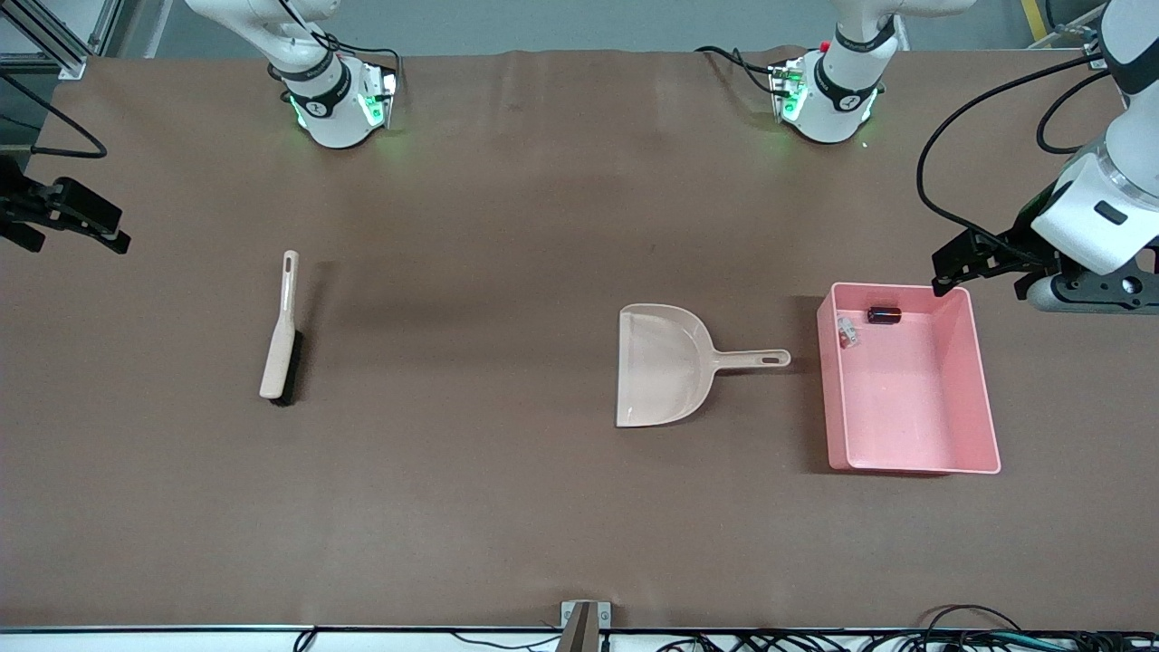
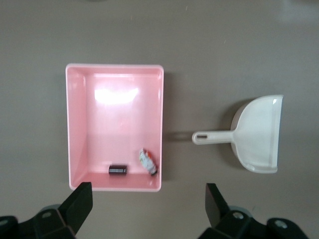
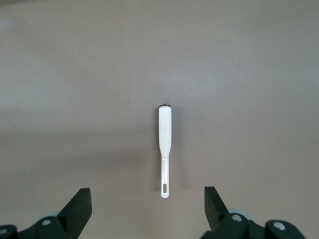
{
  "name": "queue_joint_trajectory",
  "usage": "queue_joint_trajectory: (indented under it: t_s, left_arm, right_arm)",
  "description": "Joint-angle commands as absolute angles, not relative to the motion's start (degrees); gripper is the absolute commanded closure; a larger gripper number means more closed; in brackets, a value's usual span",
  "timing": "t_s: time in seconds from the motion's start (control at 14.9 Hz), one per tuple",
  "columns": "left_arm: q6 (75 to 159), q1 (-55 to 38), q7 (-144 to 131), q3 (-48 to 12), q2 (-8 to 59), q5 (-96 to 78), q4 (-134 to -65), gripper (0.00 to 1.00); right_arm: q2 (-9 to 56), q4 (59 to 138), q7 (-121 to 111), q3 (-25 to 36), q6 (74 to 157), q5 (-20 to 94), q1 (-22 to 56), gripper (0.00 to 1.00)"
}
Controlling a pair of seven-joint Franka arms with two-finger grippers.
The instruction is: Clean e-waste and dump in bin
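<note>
The pink bin (image 1: 909,389), low-walled and rectangular, sits on the desk (image 1: 507,507) at lower right of the front view, holding both e-waste parts in its upper corner: a white-grey component (image 1: 847,330) and a dark cylinder (image 1: 885,314); no label text is legible. The left gripper (image 1: 967,263), at the bin's upper right corner, and the right gripper (image 1: 86,222), at the frame's left edge, hold nothing, with their fingers (image 2: 79,205) spread fully apart.

1. Bin (image 1: 982,398): pink plastic, smooth, glossy inside.
2. Dustpan (image 1: 656,367): beige plastic, smooth, slight sheen.
3. Brush (image 1: 281,330): beige plastic handle, black bristles.
4. Table (image 1: 507,507): brown matt covering, faintly creased.
</note>
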State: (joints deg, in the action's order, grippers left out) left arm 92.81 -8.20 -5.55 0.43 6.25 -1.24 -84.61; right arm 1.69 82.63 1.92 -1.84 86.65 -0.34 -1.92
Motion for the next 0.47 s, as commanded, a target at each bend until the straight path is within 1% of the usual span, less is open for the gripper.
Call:
queue_joint_trajectory:
  t_s: [0.0,0.4]
  left_arm:
    - [89.91,-8.35,-4.83,1.23,4.31,-2.2,-86.31,0.0]
    - [91.58,-6.94,-4.66,1.23,4.57,-2.46,-86.13,0.0]
  right_arm:
    - [1.41,82.35,2.72,-2.37,86.04,-0.53,-2.55,0.0]
    - [1.41,82.35,2.72,-2.37,86.04,-0.53,-2.55,0.0]
